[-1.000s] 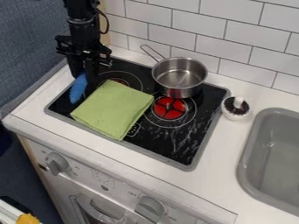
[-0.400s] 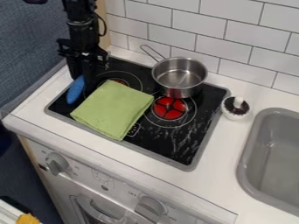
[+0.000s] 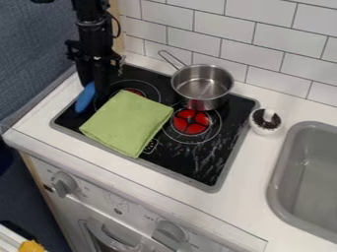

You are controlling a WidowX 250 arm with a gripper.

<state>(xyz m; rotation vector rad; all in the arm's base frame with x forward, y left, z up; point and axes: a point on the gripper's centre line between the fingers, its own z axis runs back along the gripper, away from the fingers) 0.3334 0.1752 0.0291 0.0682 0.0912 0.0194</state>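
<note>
Above the far-left corner of a black stovetop (image 3: pixel 197 170), the black gripper (image 3: pixel 93 89) of a lone robot arm is hanging with its fingers pointing down, and those fingers are grasping a blue object (image 3: pixel 84 99) by its upper end. The rest of the object is jutting out below the fingertips, its long axis slanting toward the camera and slightly to camera-left of the fingers, its rounded free end lying farthest from them. Whether that end is touching the glass below is impossible to tell from this angle.

Next nearest to the fingers, a folded green cloth (image 3: pixel 128 123) is lying flat, just to camera-right of them and toward the camera, one corner pointing back toward the gripper. Its near corner is reaching over the stovetop's front edge. A steel saucepan (image 3: pixel 202 86) is standing upright well to camera-right of the fingers, its handle angling back toward the tiled wall (image 3: pixel 197 47). A red burner (image 3: pixel 191 123) is showing just in front of the pan, beyond the cloth from the fingers. Farther out along the white table (image 3: pixel 253 189), a small white bowl (image 3: pixel 265 122) is sitting beside the stovetop, and a grey sink (image 3: pixel 306 172) is lying farthest from the fingers.
</note>
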